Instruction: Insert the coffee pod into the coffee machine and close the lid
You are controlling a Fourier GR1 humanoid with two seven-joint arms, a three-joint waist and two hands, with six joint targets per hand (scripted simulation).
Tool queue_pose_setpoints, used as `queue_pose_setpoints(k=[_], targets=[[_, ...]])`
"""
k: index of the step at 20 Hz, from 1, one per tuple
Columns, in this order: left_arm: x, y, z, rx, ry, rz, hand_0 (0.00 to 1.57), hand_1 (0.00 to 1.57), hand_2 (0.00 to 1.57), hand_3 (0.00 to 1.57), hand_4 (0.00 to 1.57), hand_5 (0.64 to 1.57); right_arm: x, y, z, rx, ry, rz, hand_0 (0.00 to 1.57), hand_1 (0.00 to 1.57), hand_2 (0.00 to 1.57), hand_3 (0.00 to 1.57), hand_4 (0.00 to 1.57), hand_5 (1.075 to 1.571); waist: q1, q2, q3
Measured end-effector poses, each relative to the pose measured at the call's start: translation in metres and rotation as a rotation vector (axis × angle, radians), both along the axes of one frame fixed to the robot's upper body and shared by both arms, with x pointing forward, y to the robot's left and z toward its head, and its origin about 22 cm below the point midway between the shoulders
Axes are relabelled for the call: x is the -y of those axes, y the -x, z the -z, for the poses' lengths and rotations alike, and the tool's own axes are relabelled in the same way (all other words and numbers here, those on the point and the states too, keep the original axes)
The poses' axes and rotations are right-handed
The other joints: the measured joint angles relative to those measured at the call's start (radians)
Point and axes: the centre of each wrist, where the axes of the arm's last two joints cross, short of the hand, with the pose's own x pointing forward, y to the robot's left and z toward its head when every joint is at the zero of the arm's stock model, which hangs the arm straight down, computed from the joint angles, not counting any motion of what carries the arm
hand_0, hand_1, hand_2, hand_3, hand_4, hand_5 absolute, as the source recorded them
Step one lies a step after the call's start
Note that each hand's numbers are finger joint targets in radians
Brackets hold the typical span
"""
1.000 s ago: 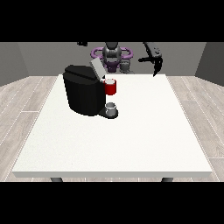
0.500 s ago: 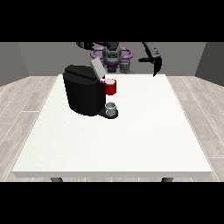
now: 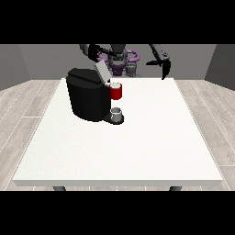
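Standing left of centre, the coffee machine has its lid tilted open, a red thing at the machine and a grey thing on its base. No coffee pod shows plainly. The hand at the view's left is raised behind the lid, finger state unclear. At upper right, the hand at the view's right hangs with fingers pointing down, empty. Closing appears undone.
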Motion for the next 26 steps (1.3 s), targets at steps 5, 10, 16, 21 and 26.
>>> queue_pose_setpoints(k=[5, 10, 16, 21, 26], targets=[[-0.005, -0.002, -0.004, 0.038, 0.022, 0.003, 0.00, 0.00, 0.00, 0.00, 0.33, 1.571, 0.020, -0.023, -0.008, 0.022, 0.004, 0.054, 0.00, 0.00, 0.00, 0.00, 0.41, 1.571, 0.015, 0.050, 0.0002], [-0.003, -0.005, -0.008, 0.066, 0.020, 0.003, 0.00, 0.00, 0.00, 0.00, 0.30, 1.571, 0.026, -0.038, -0.003, 0.027, -0.007, 0.066, 0.00, 0.00, 0.00, 0.00, 0.43, 1.571, 0.027, 0.079, 0.0001], [-0.004, -0.007, -0.011, 0.066, 0.010, 0.017, 0.00, 0.00, 0.00, 0.00, 0.39, 1.571, 0.036, -0.052, -0.007, 0.029, -0.008, 0.078, 0.00, 0.00, 0.00, 0.00, 0.43, 1.571, 0.033, 0.081, -0.0037], [-0.007, -0.016, -0.012, 0.067, 0.011, -0.002, 0.00, 0.00, 0.00, 0.00, 0.35, 1.571, 0.024, -0.059, -0.014, 0.043, -0.005, 0.065, 0.00, 0.00, 0.00, 0.00, 0.40, 1.571, 0.024, 0.097, -0.0050], [-0.001, -0.019, -0.010, 0.068, 0.022, 0.005, 0.00, 0.00, 0.00, 0.00, 0.38, 1.571, 0.018, -0.065, -0.019, 0.053, 0.003, 0.059, 0.00, 0.00, 0.00, 0.00, 0.39, 1.571, 0.038, 0.104, -0.0053]])
